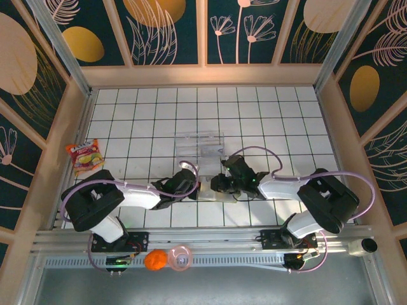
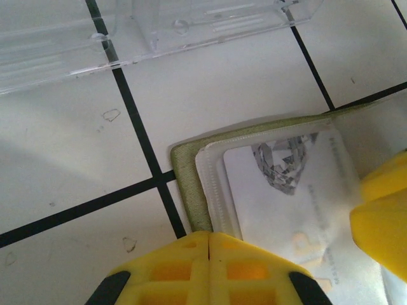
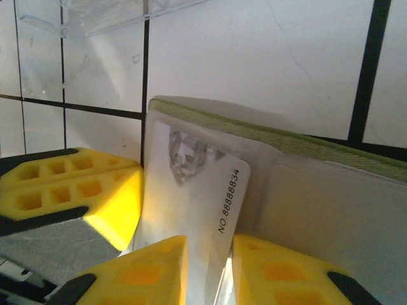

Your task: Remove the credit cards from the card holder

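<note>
top: overhead, far | wrists: close, angled down | shared: card holder (image 2: pixel 189 190)

left arm (image 1: pixel 137 194) reaching inward, jaws pressed together | right arm (image 1: pixel 280 187) reaching inward, jaws part open over credit card (image 3: pixel 191 190)

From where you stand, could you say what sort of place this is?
Probably a robot test cell: gridded white table, patterned wall panels, left arm and right arm on a metal rail.

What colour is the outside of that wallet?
Olive green; the card holder edge shows best in the right wrist view.
</note>
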Robot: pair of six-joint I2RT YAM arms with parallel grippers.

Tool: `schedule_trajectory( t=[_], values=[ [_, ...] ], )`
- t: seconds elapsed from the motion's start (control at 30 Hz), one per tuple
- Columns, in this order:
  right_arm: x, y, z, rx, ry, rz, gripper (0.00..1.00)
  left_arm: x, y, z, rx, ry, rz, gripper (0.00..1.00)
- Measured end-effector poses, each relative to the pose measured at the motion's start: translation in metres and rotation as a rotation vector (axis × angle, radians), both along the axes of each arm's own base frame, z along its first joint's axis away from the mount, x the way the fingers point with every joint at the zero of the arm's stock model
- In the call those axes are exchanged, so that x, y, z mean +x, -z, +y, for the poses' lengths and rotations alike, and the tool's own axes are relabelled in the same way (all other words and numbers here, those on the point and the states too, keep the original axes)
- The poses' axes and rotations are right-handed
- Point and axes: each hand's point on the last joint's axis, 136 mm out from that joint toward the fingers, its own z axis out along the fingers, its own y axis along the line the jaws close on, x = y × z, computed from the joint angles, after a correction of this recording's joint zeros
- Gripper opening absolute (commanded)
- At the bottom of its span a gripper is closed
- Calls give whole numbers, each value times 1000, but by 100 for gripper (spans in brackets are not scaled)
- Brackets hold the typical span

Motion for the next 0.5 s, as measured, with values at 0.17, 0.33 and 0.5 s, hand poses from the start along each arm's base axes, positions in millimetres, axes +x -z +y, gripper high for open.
schedule_trajectory(
  t=[0.17, 0.33, 0.5],
  values=[
    [-1, -9, -2, 27, 9, -13, 25, 1, 0, -1, -7, 0, -4, 0],
    [2, -12, -8, 29, 42, -16, 20, 1, -2, -2, -12, 0, -6, 0],
    [3, -6, -14, 4, 64, -1, 20, 1, -3, -2, -13, 0, -6, 0]
  ],
)
